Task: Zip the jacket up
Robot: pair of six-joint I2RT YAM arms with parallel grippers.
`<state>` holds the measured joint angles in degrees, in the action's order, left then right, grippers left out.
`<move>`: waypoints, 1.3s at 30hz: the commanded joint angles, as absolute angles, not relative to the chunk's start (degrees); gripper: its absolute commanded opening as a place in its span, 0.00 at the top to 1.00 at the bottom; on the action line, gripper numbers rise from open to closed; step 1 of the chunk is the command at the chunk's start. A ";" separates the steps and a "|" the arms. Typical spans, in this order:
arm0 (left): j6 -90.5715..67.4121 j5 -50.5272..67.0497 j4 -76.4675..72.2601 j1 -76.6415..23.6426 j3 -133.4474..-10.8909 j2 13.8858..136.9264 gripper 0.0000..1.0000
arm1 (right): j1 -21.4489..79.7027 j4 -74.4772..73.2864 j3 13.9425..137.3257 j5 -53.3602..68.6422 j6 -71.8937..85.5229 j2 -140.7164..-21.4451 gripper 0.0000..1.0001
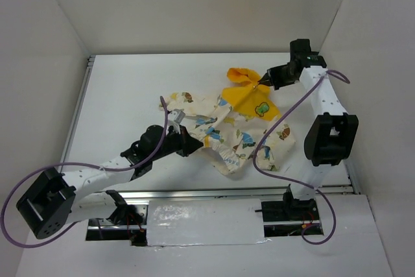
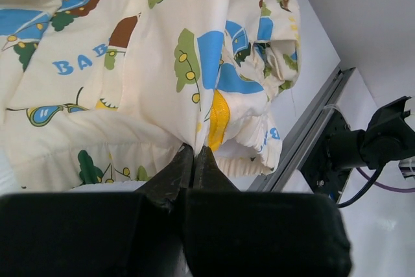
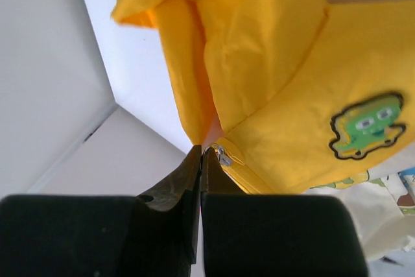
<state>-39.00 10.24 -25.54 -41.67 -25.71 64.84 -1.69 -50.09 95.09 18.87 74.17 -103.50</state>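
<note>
The cream jacket (image 1: pixel 220 128) with blue-green cartoon prints lies stretched across the table, its yellow hood (image 1: pixel 249 95) at the far right. My left gripper (image 1: pixel 192 145) is shut on the jacket's gathered bottom hem (image 2: pixel 194 137) beside the yellow zipper trim (image 2: pixel 218 118). My right gripper (image 1: pixel 264 81) is shut on the metal zipper pull (image 3: pixel 222 155) at the top of the yellow zipper, by the hood (image 3: pixel 259 50). A green cartoon patch (image 3: pixel 366 126) shows on the yellow fabric.
White walls enclose the table on three sides. A metal rail (image 1: pixel 220 192) runs along the near edge; it shows in the left wrist view (image 2: pixel 305 134). The right arm's purple cable (image 1: pixel 272 141) hangs over the jacket's right side.
</note>
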 commanded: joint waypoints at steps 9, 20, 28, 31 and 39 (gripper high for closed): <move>-39.11 5.73 -11.88 -43.07 -29.09 70.14 0.15 | -7.47 -28.32 99.31 -0.79 66.88 -100.98 0.96; -44.47 -21.43 22.45 -41.58 -47.60 60.91 0.01 | -3.78 -20.72 97.13 25.74 41.58 -90.80 0.00; -42.02 -26.46 38.65 -27.63 -61.85 54.33 0.01 | 8.16 -35.31 80.62 12.51 25.67 -65.33 0.00; -40.18 -31.79 44.11 -25.32 -66.86 51.87 0.01 | 11.07 -39.80 74.20 3.79 24.26 -54.26 0.00; -37.18 -42.63 55.36 -25.05 -74.36 46.69 0.01 | 21.87 -41.83 63.10 -10.53 22.94 -27.44 0.00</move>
<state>-39.22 -36.84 48.49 -25.41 -72.73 48.66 19.27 -39.70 64.07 -1.87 24.86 -30.94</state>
